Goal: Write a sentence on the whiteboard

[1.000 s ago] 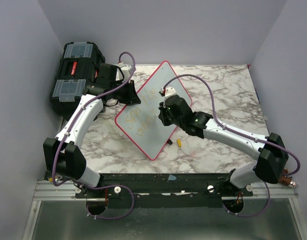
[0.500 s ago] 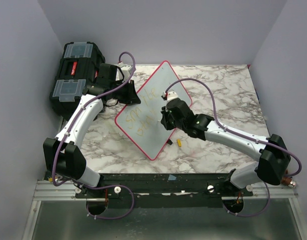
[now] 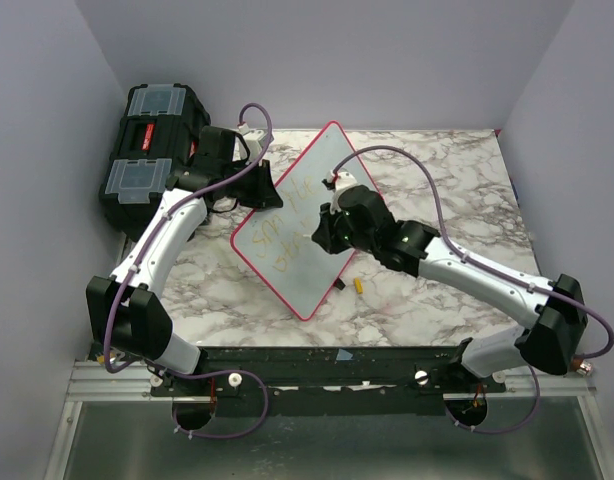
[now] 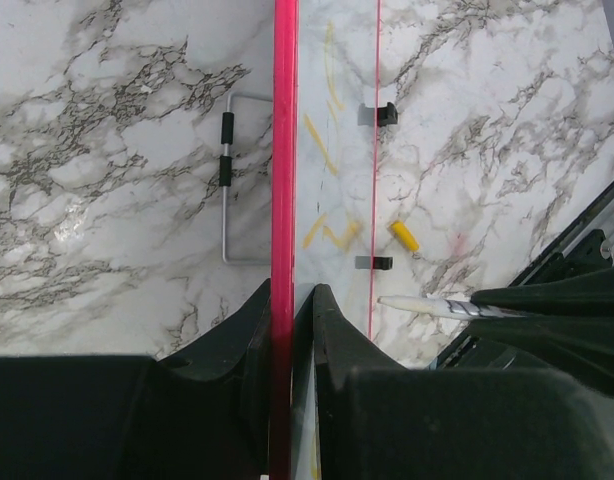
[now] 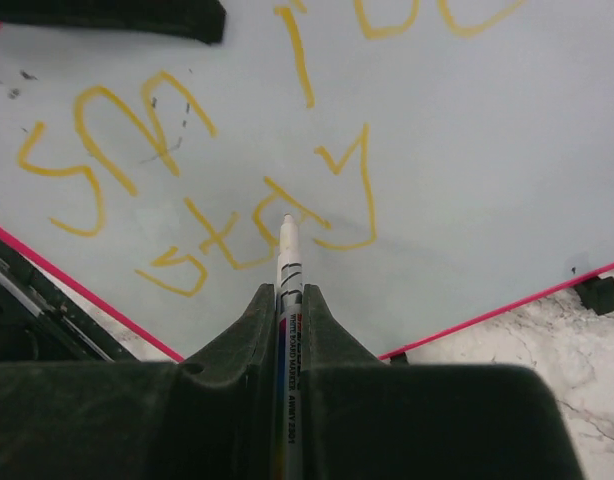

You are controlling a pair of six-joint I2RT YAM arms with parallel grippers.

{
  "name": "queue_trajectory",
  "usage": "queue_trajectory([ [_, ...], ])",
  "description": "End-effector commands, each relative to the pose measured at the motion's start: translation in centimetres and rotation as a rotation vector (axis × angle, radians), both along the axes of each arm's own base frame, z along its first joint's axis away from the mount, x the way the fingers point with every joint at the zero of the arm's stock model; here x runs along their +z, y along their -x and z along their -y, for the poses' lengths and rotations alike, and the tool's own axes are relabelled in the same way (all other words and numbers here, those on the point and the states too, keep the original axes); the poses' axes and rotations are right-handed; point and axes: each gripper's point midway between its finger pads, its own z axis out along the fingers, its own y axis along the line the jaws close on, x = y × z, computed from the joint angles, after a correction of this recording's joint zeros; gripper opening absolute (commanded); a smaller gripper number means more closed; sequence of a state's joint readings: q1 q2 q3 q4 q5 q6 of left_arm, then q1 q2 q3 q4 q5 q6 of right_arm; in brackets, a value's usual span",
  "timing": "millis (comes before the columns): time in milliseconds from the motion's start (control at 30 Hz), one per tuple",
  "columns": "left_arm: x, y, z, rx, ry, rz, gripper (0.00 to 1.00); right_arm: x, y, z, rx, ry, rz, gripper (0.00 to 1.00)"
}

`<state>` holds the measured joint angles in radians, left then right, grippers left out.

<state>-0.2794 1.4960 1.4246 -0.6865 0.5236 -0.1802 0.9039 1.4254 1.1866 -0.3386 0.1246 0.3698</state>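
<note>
Marker (image 5: pixel 286 250), clamped in right gripper (image 5: pixel 287 295), has shifted along second line of sentence (image 5: pixel 367 190); left gripper (image 4: pixel 292 300) pinches whiteboard (image 4: pixel 284 150) frame; writing likely unfinished.

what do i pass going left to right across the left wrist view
wire loop → whiteboard → yellow cap → right hand. The marker overlaps the cap, so it is left out.

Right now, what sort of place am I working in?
Likely a robotics lab cell: plain walls box in a marble-pattern table, with a black toolbox near the whiteboard.
</note>
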Motion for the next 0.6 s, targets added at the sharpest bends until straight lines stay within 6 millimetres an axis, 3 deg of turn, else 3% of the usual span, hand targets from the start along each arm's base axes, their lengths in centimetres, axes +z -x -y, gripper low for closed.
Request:
queue_trajectory([
  [0, -0.2, -0.3, -1.7, 0.003, -0.12, 0.084, 0.0, 5.0, -0.4, 1.2, -0.058, -0.053, 0.09, 0.01],
  [167, -0.1, 0.1, -1.9, 0.0, -0.125, 0.084, 0.0, 6.5, -2.0, 3.2, -0.145, -0.015, 0.173, 0.01],
  [367, -0.1, 0.4, -2.0, -0.003, -0.128, 0.084, 0.0, 6.5, -4.8, 6.1, -0.185, -0.007, 0.172, 0.0],
  [567, 0.0, 0.6, -2.0, -0.012, -0.129, 0.081, 0.0, 5.9, -6.2, 6.8, -0.143, -0.041, 0.144, 0.01],
])
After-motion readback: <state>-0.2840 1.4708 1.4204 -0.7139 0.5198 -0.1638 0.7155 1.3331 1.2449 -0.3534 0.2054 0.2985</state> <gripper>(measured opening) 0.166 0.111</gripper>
